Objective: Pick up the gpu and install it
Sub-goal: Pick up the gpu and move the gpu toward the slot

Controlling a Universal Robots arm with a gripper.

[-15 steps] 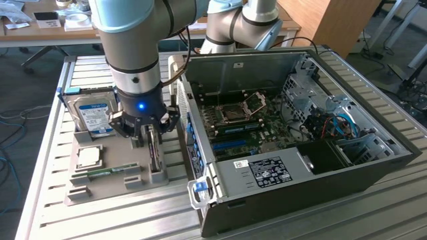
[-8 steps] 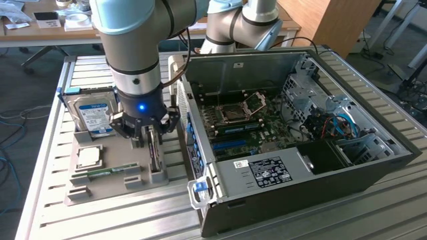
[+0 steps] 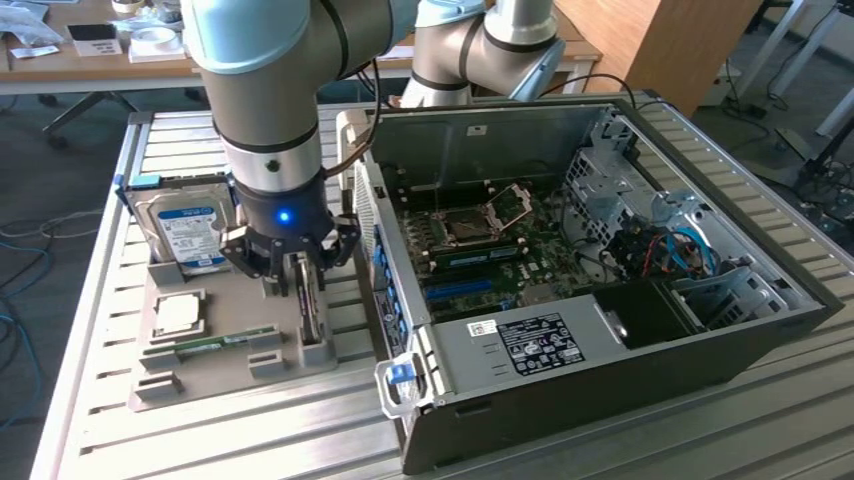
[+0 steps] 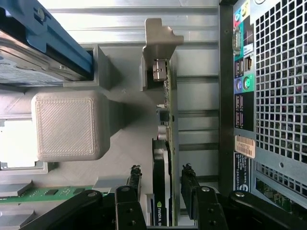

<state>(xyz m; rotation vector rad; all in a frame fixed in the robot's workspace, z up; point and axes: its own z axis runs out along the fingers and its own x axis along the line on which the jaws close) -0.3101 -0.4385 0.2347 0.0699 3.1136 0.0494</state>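
The gpu (image 4: 170, 120) stands on its edge in a slot of the grey fixture (image 3: 200, 385), its silver bracket (image 4: 156, 48) at one end. In the exterior view it is just beside the PC case (image 3: 534, 350), which is on the exterior view's right w/ its side open.

The end effector (image 4: 162, 184) is low over the card, partly open. It has one of its fingers (image 4: 135, 184) on each side, and a small gap shows on both sides, so it grips nothing.

On the same fixture are a hard drive (image 3: 187, 225) w/ blue label, standing up, and a memory stick (image 3: 220, 345), standing on its edge. Fixture and case are on the slatted metal tabletop (image 3: 240, 440).
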